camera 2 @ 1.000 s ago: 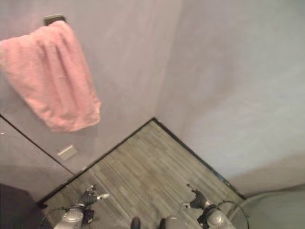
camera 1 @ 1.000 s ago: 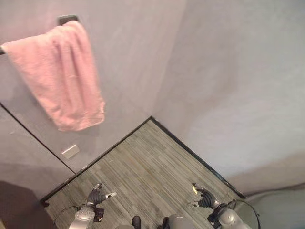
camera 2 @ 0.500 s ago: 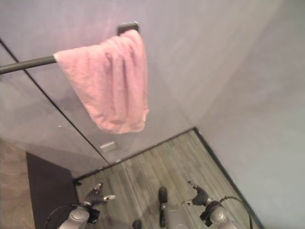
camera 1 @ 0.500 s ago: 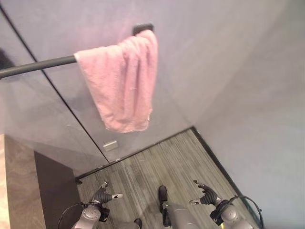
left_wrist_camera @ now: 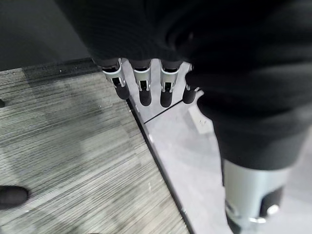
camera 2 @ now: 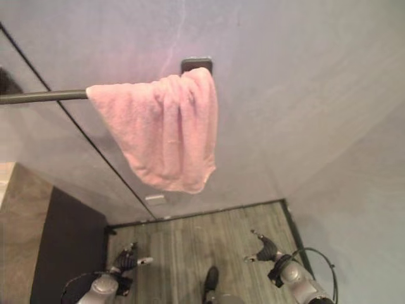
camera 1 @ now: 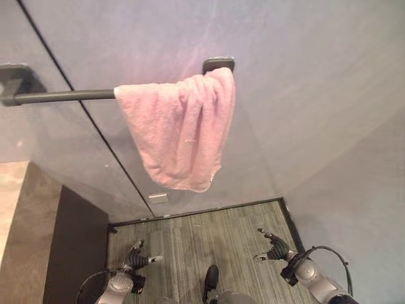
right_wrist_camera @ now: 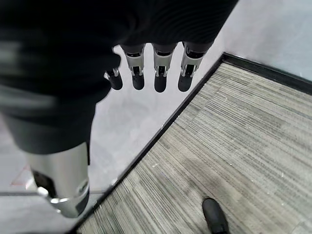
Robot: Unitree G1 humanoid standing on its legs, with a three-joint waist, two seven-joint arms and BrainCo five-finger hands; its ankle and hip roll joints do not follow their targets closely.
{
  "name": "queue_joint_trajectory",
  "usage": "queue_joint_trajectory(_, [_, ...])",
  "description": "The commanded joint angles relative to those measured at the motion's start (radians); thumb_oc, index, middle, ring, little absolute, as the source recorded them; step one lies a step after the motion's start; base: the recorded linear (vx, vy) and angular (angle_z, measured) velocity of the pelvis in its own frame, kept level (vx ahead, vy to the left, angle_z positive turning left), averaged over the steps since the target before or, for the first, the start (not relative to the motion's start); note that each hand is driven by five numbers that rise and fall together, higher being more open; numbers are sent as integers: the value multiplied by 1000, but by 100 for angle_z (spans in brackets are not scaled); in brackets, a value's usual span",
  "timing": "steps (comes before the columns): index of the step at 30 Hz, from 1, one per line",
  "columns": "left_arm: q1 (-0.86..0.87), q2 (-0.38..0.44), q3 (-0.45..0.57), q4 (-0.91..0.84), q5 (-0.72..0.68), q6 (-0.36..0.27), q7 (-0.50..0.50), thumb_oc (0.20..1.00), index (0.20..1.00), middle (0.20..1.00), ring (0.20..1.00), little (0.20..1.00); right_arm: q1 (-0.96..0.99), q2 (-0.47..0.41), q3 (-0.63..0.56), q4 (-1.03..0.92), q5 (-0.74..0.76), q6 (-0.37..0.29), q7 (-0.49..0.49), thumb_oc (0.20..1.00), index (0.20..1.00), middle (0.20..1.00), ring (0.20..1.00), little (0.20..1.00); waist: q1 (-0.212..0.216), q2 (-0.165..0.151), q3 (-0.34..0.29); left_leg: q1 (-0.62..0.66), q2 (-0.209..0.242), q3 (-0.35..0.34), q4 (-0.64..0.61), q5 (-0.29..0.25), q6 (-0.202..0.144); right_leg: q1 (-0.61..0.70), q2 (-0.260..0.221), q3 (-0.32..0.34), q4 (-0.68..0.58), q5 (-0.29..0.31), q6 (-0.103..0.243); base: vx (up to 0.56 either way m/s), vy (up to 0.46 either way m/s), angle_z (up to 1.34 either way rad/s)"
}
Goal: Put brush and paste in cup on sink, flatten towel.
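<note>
A pink towel (camera 1: 180,133) hangs bunched at the right end of a dark wall rail (camera 1: 63,96), beside its mount (camera 1: 218,64). No legible writing shows. The left hand (camera 1: 136,259) and right hand (camera 1: 273,247) hang low over grey striped flooring (camera 1: 209,237), fingers relaxed, holding nothing.

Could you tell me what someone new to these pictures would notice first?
The pink towel stands out: it hangs bunched at the right end of a dark wall rail, close to the bracket. Far below it, over the grey striped floor, the left hand and right hand hang open and hold nothing.
</note>
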Motion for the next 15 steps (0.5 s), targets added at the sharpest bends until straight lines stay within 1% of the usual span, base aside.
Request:
queue_joint_trajectory(1, [-5,15,-16,8,28,-16,21,1000,1000,1000,1000,1000,33,5,-54,-41,23,-13,-43,1000,1000,1000,1000,1000,-42,-5,-29,3,31,211,-116,131,20,61,-38,5,58,-73,195,54,35,102])
queue_joint_trajectory(2, [2,16,-16,5,29,-16,23,1000,1000,1000,1000,1000,32,8,-55,-41,27,-11,-42,1000,1000,1000,1000,1000,-37,-2,-33,4,20,174,-118,134,20,63,-39,7,66,-75,193,48,77,81])
queue_joint_trajectory(3, [19,22,-16,-20,33,-15,23,1000,1000,1000,1000,1000,31,19,-62,-33,37,-9,-45,1000,1000,1000,1000,1000,-34,3,-43,26,8,161,-147,120,33,75,-48,15,79,-76,196,107,118,-11])
queue_joint_trajectory(6, [51,23,-12,-58,19,-17,20,1000,1000,1000,1000,1000,26,39,-64,-29,35,-5,-49,1000,1000,1000,1000,1000,-22,11,-53,48,-6,153,-168,119,48,82,-61,28,102,-80,200,60,126,-43])
queue_joint_trajectory(8, [58,23,-8,-69,12,-16,19,1000,1000,1000,1000,1000,25,46,-65,-31,37,-5,-51,1000,1000,1000,1000,1000,-18,14,-53,56,-13,153,-180,121,54,81,-68,30,116,-80,203,20,119,11])
queue_joint_trajectory(10, [78,35,-13,-122,30,-17,13,1000,1000,1000,1000,1000,27,56,-74,-43,31,-5,-56,1000,1000,1000,1000,1000,-16,24,-48,72,-29,143,-199,120,73,70,-89,36,171,-84,211,9,226,13])
queue_joint_trajectory(11, [96,53,-13,-191,50,-18,4,1000,1000,1000,1000,1000,34,68,-102,-58,45,-6,-66,1000,1000,1000,1000,1000,-23,36,-30,82,-44,125,-206,119,92,18,-108,69,294,-57,228,-17,225,7])
queue_joint_trajectory(12, [102,66,-8,-224,57,-18,4,1000,1000,1000,1000,1000,38,74,-124,-77,61,-7,-75,1000,1000,1000,1000,1000,-33,42,-18,83,-47,116,-205,120,100,-15,-101,97,356,-43,238,-29,192,21])
queue_joint_trajectory(13, [105,72,-6,-239,59,-18,2,1000,1000,1000,1000,1000,38,78,-135,-84,70,-10,-81,1000,1000,1000,1000,1000,-36,45,-16,77,-47,112,-201,122,100,-41,-91,124,377,-42,240,-12,78,28])
queue_joint_trajectory(14, [110,77,-8,-252,66,-20,1,1000,1000,1000,1000,1000,36,83,-147,-81,85,-14,-93,1000,1000,1000,1000,1000,-40,48,-14,74,-51,106,-191,114,100,-49,-76,154,367,-52,240,30,29,28])
queue_joint_trajectory(15, [114,83,-7,-273,72,-23,0,1000,1000,1000,1000,1000,33,86,-164,-89,103,-15,-108,1000,1000,1000,1000,1000,-42,51,-12,75,-53,100,-180,105,99,-50,-66,181,323,-67,231,58,-7,15])
